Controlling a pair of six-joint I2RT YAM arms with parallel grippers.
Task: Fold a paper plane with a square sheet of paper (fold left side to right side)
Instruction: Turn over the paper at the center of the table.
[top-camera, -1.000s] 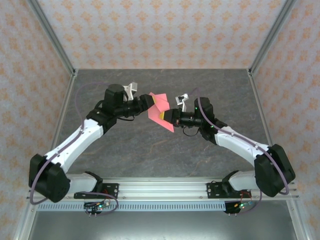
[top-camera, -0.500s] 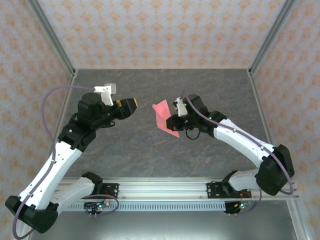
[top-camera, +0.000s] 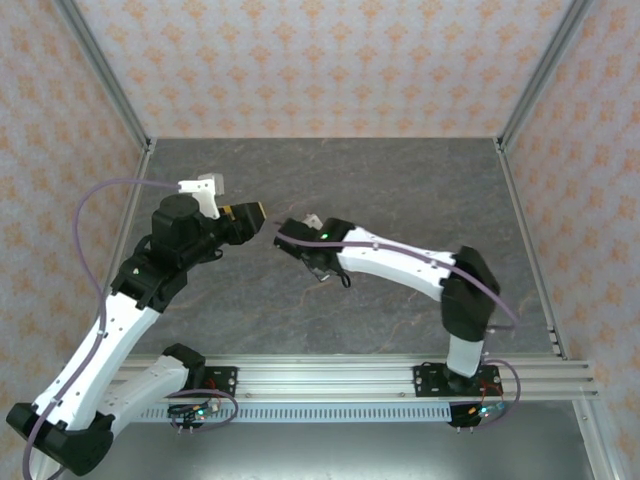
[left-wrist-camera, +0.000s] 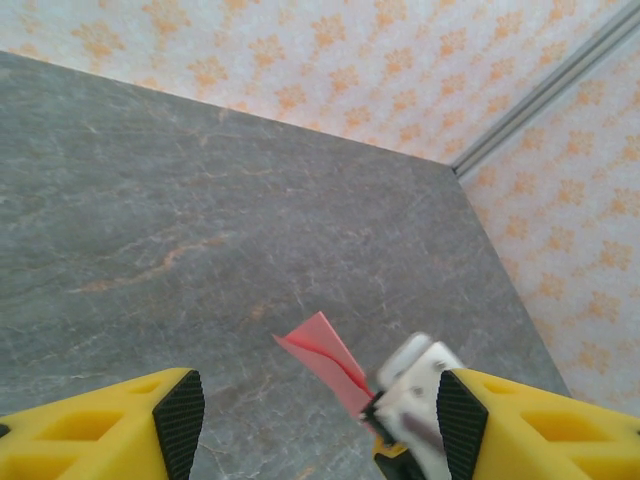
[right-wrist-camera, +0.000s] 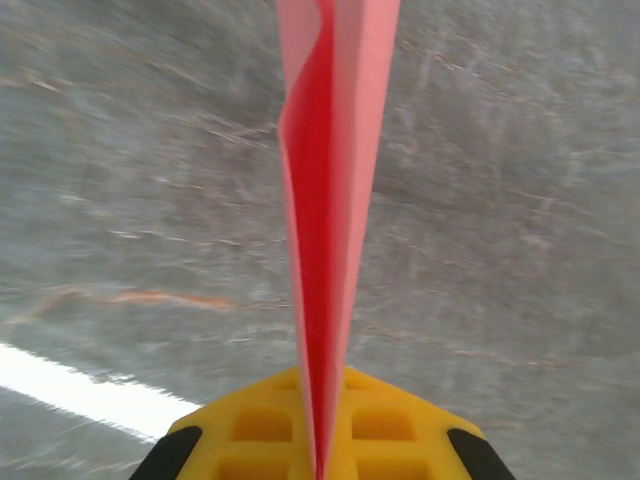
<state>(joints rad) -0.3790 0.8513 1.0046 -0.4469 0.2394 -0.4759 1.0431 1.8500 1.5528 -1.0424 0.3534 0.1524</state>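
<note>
1. The right gripper (right-wrist-camera: 320, 455) has its jaws pressed together on the folded salmon-pink sheet of paper (right-wrist-camera: 335, 150), which stands edge-on from between them.
2. The left gripper (top-camera: 256, 214) has its jaws apart and empty, just left of the right gripper, near mid-table.
3. The left wrist view shows the paper jutting over the grey table (left-wrist-camera: 200, 200).

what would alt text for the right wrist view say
A folded salmon-pink paper sheet stands edge-on, clamped in the shut yellow right pincer at the bottom edge. Behind it lies a blurred grey stone-patterned table.
</note>
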